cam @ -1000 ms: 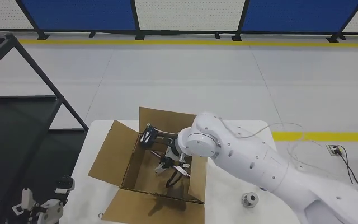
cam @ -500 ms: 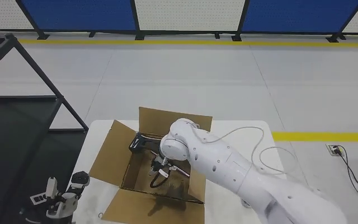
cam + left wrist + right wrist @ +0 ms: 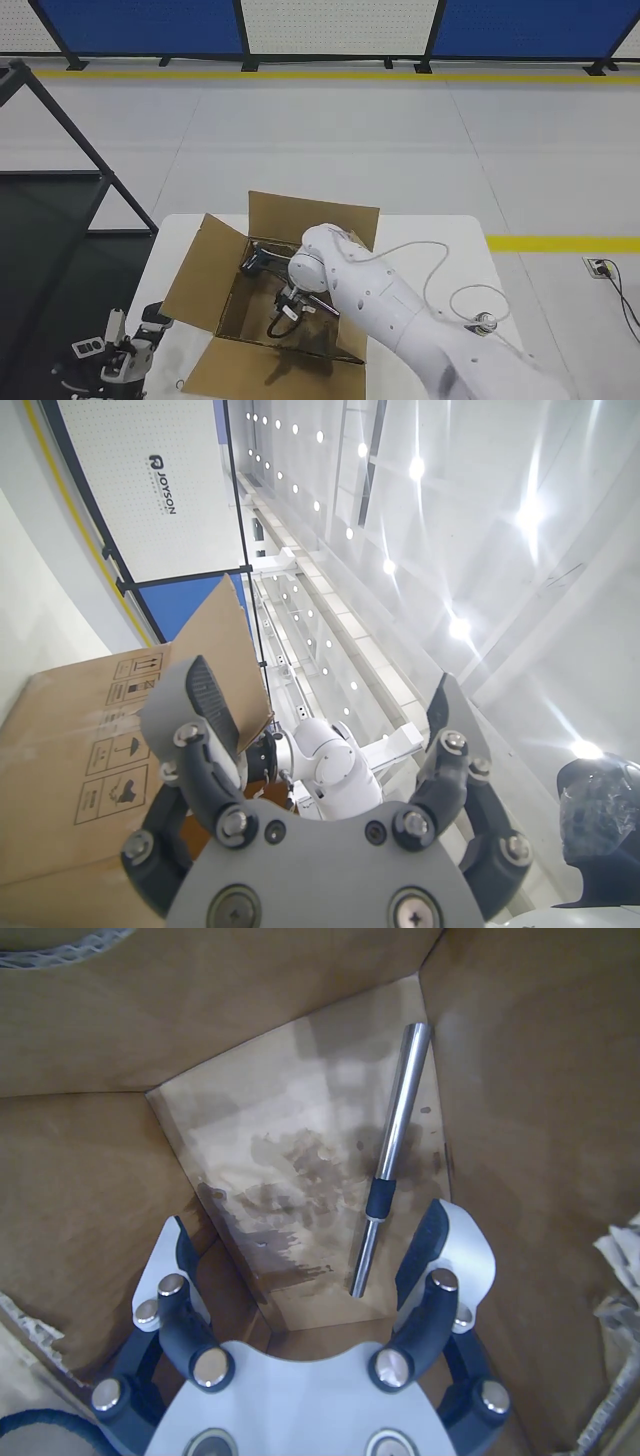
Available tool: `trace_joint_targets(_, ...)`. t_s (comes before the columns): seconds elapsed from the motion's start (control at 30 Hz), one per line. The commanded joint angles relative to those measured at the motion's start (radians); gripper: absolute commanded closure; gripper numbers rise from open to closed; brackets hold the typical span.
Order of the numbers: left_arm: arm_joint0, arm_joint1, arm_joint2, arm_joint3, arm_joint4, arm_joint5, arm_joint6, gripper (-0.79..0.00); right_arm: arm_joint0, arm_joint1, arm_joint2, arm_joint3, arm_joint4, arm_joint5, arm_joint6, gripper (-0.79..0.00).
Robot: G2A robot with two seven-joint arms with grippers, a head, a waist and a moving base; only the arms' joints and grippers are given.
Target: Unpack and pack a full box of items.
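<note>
Right wrist view: the right gripper [image 3: 305, 1220], spread apart, hangs in the brown cardboard box [image 3: 75, 1153] above a shiny metal rod [image 3: 400, 1118].

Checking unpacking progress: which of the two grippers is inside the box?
The right gripper, open above the metal rod on the box floor; the left gripper is outside it.

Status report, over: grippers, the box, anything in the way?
Right gripper open inside the box, above a metal rod on its floor. Left gripper open, empty, outside. Nothing covers the rod.
</note>
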Motion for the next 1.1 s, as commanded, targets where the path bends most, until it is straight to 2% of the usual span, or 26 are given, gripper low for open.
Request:
trace_joint_targets(0.0,-0.001,-0.001,0.002,0.004,0.012,0.0,0.001,-0.369,-0.003,-0.012,0.002,0.03,-0.002,0.0,-0.002,-0.785)
trace_joint_targets(0.07,-0.002,-0.001,0.004,0.01,0.024,0.001,0.002,-0.323,-0.007,-0.025,0.004,0.06,-0.005,-0.001,-0.005,-0.785)
trace_joint_targets(0.2,-0.003,-0.003,0.007,0.019,0.037,-0.003,0.005,-0.283,-0.016,-0.05,0.004,0.112,-0.021,0.013,-0.009,-0.785)
trace_joint_targets(0.3,-0.001,-0.004,0.009,0.02,0.04,-0.005,0.004,-0.126,-0.023,-0.065,0.011,0.151,-0.02,-0.002,-0.024,-0.785)
trace_joint_targets(0.4,0.003,-0.005,0.013,0.021,0.045,-0.006,0.002,-0.083,-0.026,-0.078,0.019,0.185,-0.019,-0.017,-0.038,-0.785)
trace_joint_targets(0.5,0.006,-0.005,0.014,0.021,0.052,-0.009,0.0,0.0,-0.029,-0.088,0.025,0.214,-0.022,-0.026,-0.048,-0.748)
trace_joint_targets(0.8,0.012,-0.007,0.015,0.022,0.066,-0.009,-0.007,0.0,-0.029,-0.108,0.038,0.28,-0.041,-0.011,-0.032,-0.751)
trace_joint_targets(0.97,0.011,-0.007,0.011,0.024,0.065,-0.009,-0.005,0.0,-0.031,-0.115,0.041,0.299,-0.058,-0.004,0.004,-0.705)
trace_joint_targets(1.03,0.011,-0.008,0.01,0.023,0.064,-0.009,-0.006,0.0,-0.035,-0.116,0.043,0.302,-0.062,-0.016,-0.001,-0.619)
trace_joint_targets(1.07,0.012,-0.008,0.009,0.022,0.064,-0.01,-0.007,0.0,-0.036,-0.116,0.042,0.308,-0.069,-0.015,-0.001,-0.545)
